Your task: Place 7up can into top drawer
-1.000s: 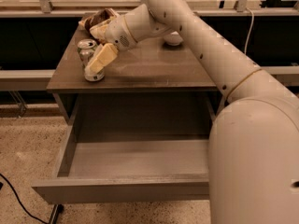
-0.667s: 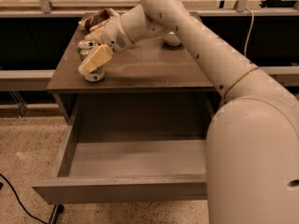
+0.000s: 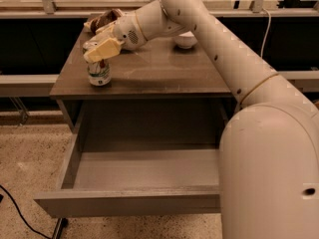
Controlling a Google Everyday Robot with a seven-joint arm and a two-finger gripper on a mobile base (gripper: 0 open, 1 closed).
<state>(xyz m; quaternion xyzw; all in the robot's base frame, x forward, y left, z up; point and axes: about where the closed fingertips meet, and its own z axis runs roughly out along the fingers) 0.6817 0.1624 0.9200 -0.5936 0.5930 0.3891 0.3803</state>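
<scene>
The 7up can (image 3: 99,72) stands upright on the brown cabinet top (image 3: 149,68), near its front left corner. It is white and green with red marks. My gripper (image 3: 98,50) reaches in from the right and sits over the can's top, its cream finger (image 3: 103,49) lying across it. The top drawer (image 3: 139,168) is pulled wide open below the cabinet top, a shallow grey box with nothing in it and a flat grey front panel (image 3: 124,203).
A white bowl (image 3: 185,40) sits at the back of the cabinet top. A tan and brown snack bag (image 3: 102,20) lies at the back left, behind my gripper. A black cable (image 3: 20,213) runs over the speckled floor at the left.
My gripper has moved left and a little up, from beside the can to over its top. The can and the drawer have not moved.
</scene>
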